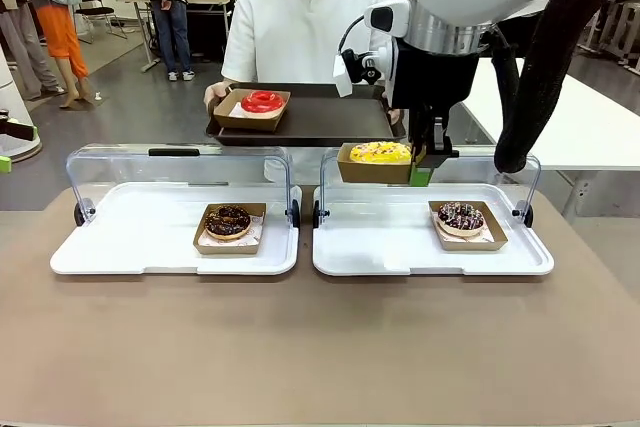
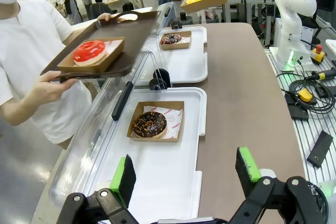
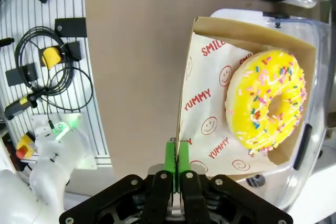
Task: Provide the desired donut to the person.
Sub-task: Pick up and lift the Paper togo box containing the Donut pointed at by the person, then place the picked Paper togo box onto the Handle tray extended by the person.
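Observation:
A yellow sprinkled donut (image 1: 380,152) (image 3: 266,102) lies in a brown paper tray (image 1: 374,169) (image 3: 210,108) held in the air above the right white tray. My right gripper (image 1: 422,169) (image 3: 176,158) is shut on that paper tray's edge. The person (image 1: 305,22) in a white T-shirt stands across the table, holding a dark serving tray (image 1: 330,117) (image 2: 134,27) that carries a red donut (image 1: 262,101) (image 2: 89,51) in its box. My left gripper (image 2: 184,174) hangs open off to the left of the left white tray (image 2: 173,171), holding nothing.
A chocolate donut (image 1: 228,221) (image 2: 149,124) sits boxed in the left lidded tray (image 1: 120,247). Another chocolate sprinkled donut (image 1: 461,216) (image 2: 171,39) sits in the right lidded tray (image 1: 380,247). Both clear lids stand open. A white table (image 1: 590,127) stands at the back right.

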Action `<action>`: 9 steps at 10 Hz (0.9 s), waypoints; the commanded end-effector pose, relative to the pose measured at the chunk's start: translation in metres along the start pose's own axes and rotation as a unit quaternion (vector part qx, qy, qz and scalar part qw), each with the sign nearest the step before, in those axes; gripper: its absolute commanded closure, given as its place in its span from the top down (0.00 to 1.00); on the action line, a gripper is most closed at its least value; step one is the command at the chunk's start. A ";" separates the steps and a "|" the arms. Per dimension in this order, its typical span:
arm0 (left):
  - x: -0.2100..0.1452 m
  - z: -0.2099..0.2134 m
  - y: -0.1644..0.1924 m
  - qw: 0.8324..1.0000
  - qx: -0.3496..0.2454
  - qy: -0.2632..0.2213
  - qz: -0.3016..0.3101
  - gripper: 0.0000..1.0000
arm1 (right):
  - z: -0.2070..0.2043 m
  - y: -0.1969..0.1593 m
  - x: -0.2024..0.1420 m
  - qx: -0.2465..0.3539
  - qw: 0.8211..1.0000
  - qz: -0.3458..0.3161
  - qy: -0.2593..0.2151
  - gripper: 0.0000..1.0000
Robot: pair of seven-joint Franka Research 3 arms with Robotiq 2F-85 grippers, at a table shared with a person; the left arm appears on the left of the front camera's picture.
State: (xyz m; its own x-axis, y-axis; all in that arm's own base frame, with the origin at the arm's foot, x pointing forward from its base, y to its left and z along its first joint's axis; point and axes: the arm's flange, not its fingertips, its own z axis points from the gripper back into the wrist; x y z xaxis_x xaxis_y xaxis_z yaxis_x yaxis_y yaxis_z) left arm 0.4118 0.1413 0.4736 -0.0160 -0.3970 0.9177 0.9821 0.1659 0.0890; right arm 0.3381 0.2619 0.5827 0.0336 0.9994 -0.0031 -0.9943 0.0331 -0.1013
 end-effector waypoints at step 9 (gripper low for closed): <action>0.001 0.001 0.000 1.000 0.003 -0.009 -0.003 1.00 | 0.007 0.009 0.004 -0.005 1.000 -0.001 -0.002 0.00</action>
State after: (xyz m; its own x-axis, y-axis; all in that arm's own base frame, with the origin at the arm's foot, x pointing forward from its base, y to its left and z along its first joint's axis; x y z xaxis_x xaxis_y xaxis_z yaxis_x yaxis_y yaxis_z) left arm 0.4118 0.1413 0.4736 -0.0161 -0.3970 0.9177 0.9821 0.1659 0.0890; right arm 0.3304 0.2654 0.5886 0.0212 0.9998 0.0000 -0.9932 0.0211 -0.1145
